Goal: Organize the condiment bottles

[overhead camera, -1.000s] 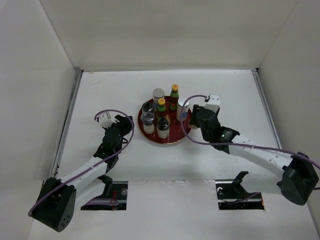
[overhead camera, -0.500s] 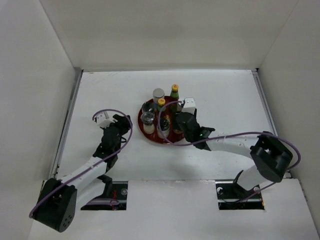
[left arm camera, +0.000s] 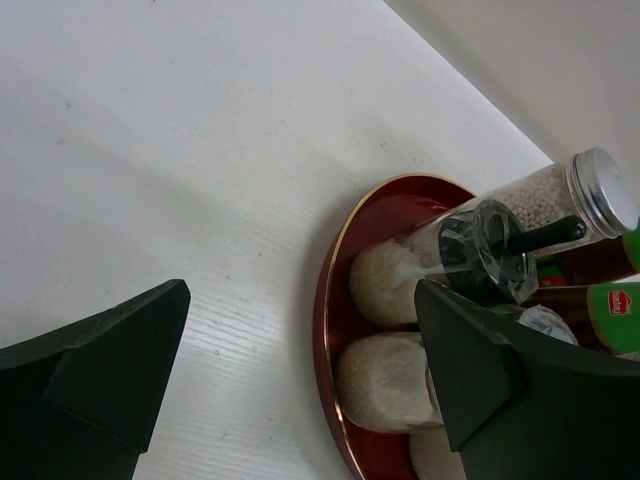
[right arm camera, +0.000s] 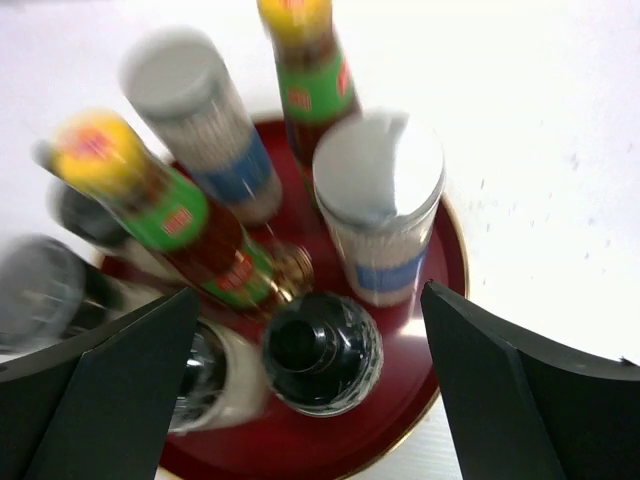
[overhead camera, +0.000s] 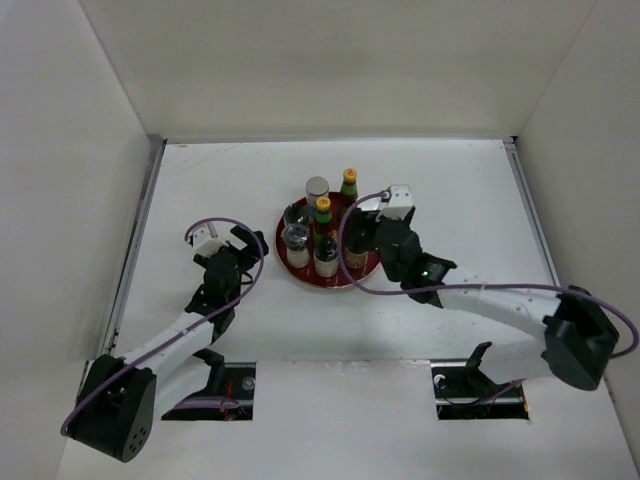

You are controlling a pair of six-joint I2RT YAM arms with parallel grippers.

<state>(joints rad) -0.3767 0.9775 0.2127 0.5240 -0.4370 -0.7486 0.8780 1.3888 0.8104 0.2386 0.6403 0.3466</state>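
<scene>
While both arms reach toward the middle of the white table (overhead camera: pixel 470 180), all condiment bottles (overhead camera: pixel 323 215) stand upright, packed close on the red tray (overhead camera: pixel 305 279). Top view: silver-capped cylinder (overhead camera: pixel 317 187) and yellow-capped bottle (overhead camera: pixel 349 181) at the far rim; 2nd yellow-capped bottle (overhead camera: pixel 323 206) at centre; three dark-capped glass jars (overhead camera: pixel 295 237) along the left and near side. The R. arm's wrist (overhead camera: pixel 398 240) covers the tray's right part, so the 2nd silver-capped cylinder (right arm camera: pixel 380 190) shows clearly only in the R. wrist view (blue label, next to the right rim).

Right gripper (right arm camera: pixel 308 300): over the tray's right-near side, jaws spread wide, holding nothing. One dark-capped jar (right arm camera: pixel 321 352) lies below and betw. the fingers in that view, but whether they reach down beside it cannot be told; the view is blurred at left.

Left gripper (left arm camera: pixel 300 290): just left of the tray and apart from it, jaws wide apart, empty. Bare table and the tray's left rim show betw. its fingers, and its right finger (left arm camera: pixel 500 390) blocks part of the jars.

Purple cable (overhead camera: pixel 225 223) loops over each arm. White walls (overhead camera: pixel 300 70) enclose the table on three sides.
</scene>
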